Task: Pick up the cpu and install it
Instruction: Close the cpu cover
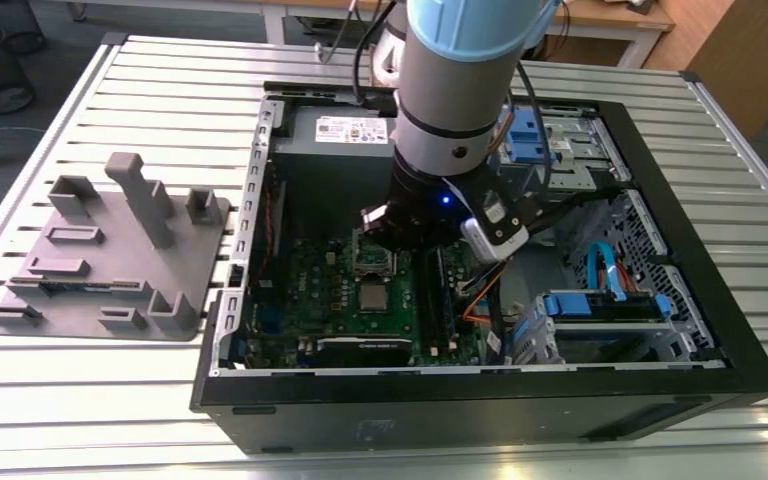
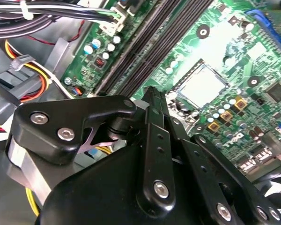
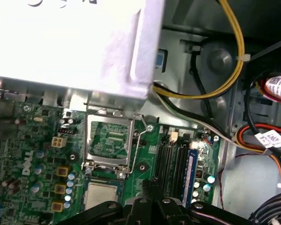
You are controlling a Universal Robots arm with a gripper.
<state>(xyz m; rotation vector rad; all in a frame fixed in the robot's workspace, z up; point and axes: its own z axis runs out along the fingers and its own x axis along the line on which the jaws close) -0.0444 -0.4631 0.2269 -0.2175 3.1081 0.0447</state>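
1. One cpu (image 3: 101,194): silvery top up, lying flat in the single socket on the green motherboard (image 3: 37,154).
2. One hinged socket frame (image 3: 107,140) stands open, just beside the cpu.
3. One gripper (image 2: 154,93): its two fingers are pressed together with nothing between them. The tips sit over the board between the memory slots (image 2: 145,42) and the cpu, apart from the chip. Cannot tell whether they touch the board.
4. One arm (image 1: 458,80) reaches down into one open computer case (image 1: 491,400) on the slatted bench (image 1: 117,400).
5. One grey tray (image 1: 104,250) with upright posts lies on the bench, at the exterior view's left of the case.
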